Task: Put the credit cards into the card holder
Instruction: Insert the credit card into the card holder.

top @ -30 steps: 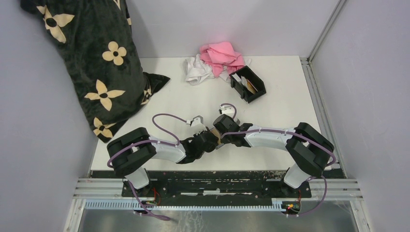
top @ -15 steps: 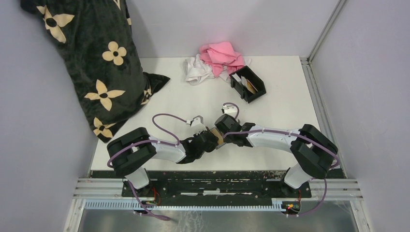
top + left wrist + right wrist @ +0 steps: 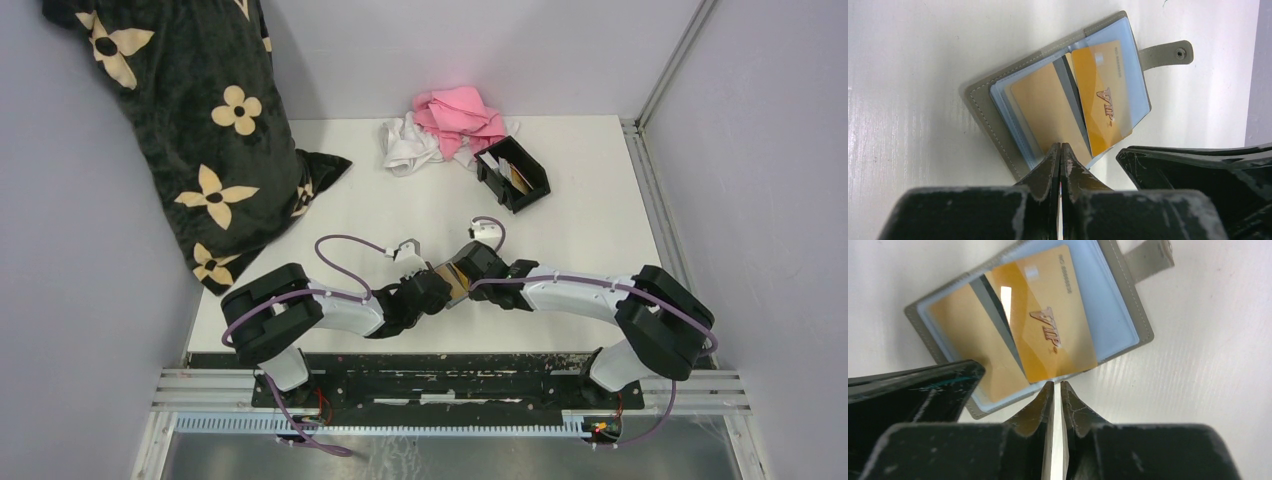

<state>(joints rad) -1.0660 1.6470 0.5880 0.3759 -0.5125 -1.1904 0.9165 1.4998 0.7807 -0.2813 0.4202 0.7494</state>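
Rightward and slightly down the frame is where the right arm (image 3: 585,290) has swung in the overhead view. Its wrist now sits clear enough of the centre for the tan inside of the open grey wallet (image 3: 452,281) to show between the two wrists.

Nearest, the left gripper (image 3: 1060,148) is fully closed. Its tips rest on the wallet's near edge over a tan card (image 3: 1043,107); whether they pinch a leaf or only pin it down I cannot tell. The right gripper (image 3: 1057,386) has its jaws drawn to a thin slit right at the near edge of the gold card (image 3: 1048,332), which pokes out of its clear sleeve. Whether that edge is caught in the slit is not visible.

The step in hand looks like pushing this card into the wallet. Next it calls for a firm pinch on the exposed edge and a straight push into the sleeve while the left steadies the wallet. Up and right of centre is a black box, where a white and a tan card show.

Behind it lie a pink cloth (image 3: 455,110) and a white cloth (image 3: 405,148). Any cards under the top sleeves are hidden.
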